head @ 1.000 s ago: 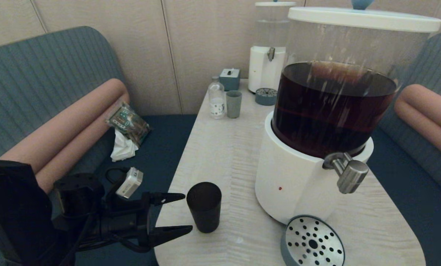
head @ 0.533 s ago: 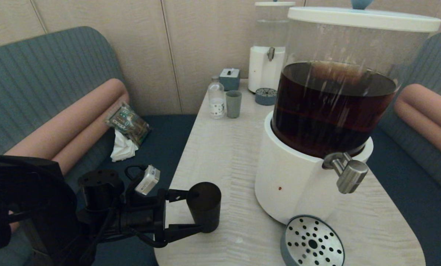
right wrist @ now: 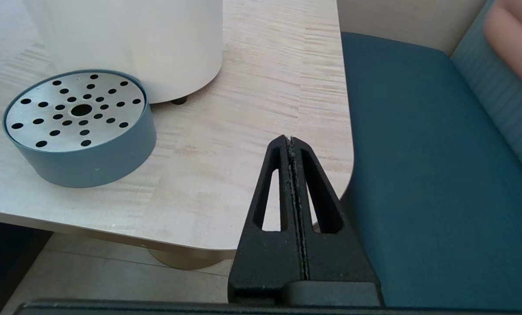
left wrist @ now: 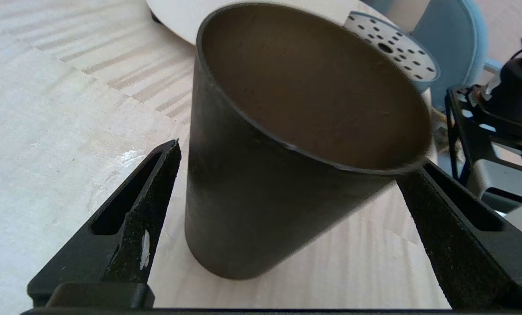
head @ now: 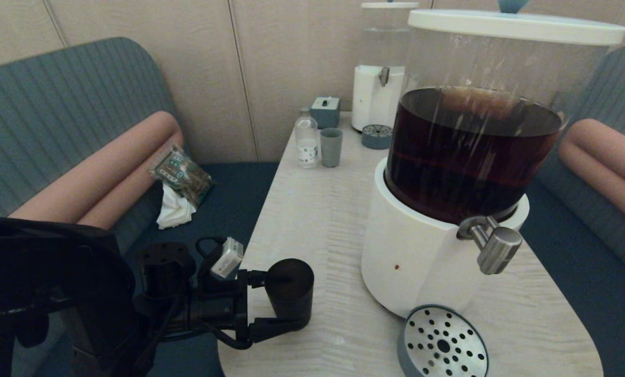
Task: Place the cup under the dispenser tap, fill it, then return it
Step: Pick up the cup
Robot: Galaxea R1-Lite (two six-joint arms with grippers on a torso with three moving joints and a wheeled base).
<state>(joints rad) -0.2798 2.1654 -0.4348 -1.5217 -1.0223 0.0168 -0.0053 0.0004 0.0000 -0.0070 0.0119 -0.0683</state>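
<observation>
From the head view, my left gripper (head: 278,301) reaches in from nine o'clock, fingers spread to either side of the cup (head: 290,287), which stands on the worktop (head: 323,220) near its front-left edge. The dispenser tap (head: 493,243) juts out at three o'clock of the cup, well apart from it, above the round drip tray (head: 442,343).

In the left wrist view the cup (left wrist: 287,144) fills the space between my fingers (left wrist: 134,218); one finger shows a gap beside the wall, the other sits right at the rim (whether it touches, I cannot tell).

In the right wrist view my right gripper (right wrist: 290,142) hangs beyond the worktop's corner, fingers pressed together on nothing, the drip tray (right wrist: 81,127) off at ten o'clock.
</observation>
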